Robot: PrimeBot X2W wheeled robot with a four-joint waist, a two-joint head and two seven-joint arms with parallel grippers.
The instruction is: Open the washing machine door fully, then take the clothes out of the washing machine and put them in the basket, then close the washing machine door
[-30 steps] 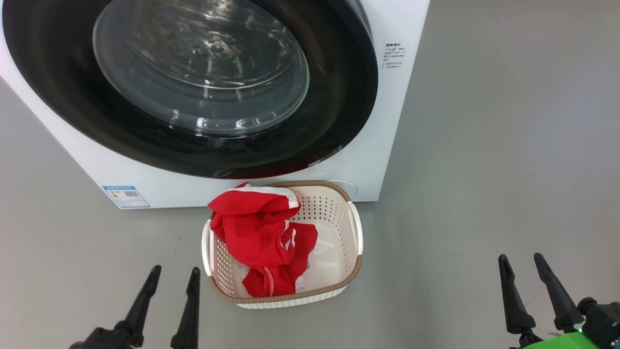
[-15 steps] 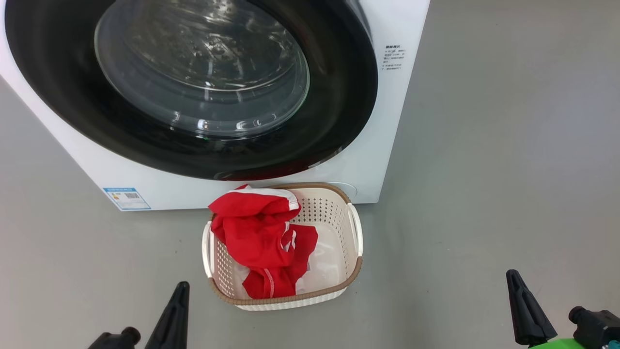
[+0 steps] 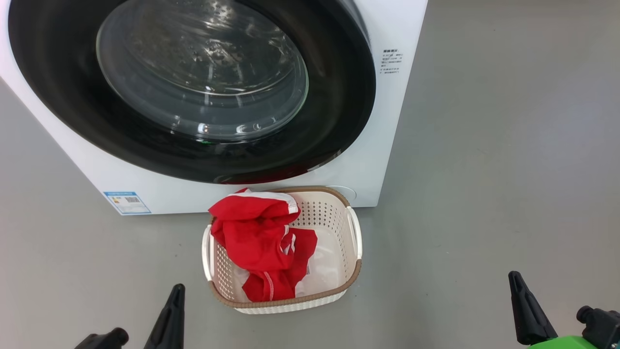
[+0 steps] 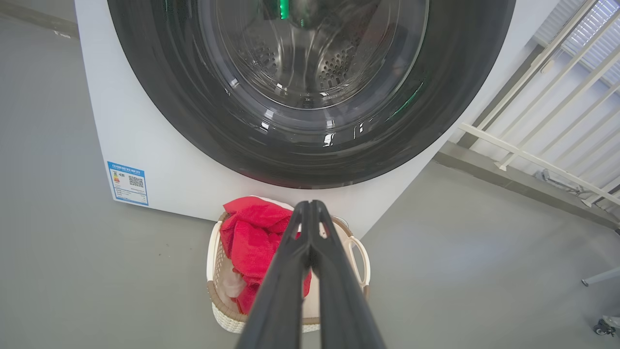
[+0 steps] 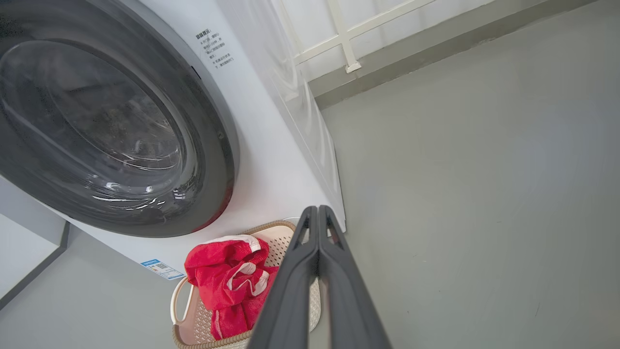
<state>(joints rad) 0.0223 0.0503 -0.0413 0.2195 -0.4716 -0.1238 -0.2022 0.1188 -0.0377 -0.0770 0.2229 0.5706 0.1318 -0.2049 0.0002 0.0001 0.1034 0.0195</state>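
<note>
The washing machine (image 3: 402, 121) is a white box at the top of the head view. The washing machine door (image 3: 339, 97), black-rimmed with a clear glass bowl, lies flush against its front. Just before it on the floor stands the basket (image 3: 357, 228), cream with a brown rim. Red clothes (image 3: 256, 232) with white trim are heaped in its left half. My left gripper (image 3: 177, 290) is shut and empty at the lower left, short of the basket. My right gripper (image 3: 513, 277) is shut and empty at the lower right, well off to the basket's right. Both wrist views show the fingers pressed together, left gripper (image 4: 310, 206) and right gripper (image 5: 317, 211).
Grey floor (image 3: 508, 169) stretches wide to the right of the machine. A blue label (image 3: 127, 201) is stuck low on the machine's front left. A white railing (image 4: 557, 97) and a wall foot run beyond the machine's right side, with a small caster (image 4: 603, 325) near it.
Both grippers have gone from open to shut and sunk lower in the head view. The camera has shifted a little; basket, clothes and door stay put.
</note>
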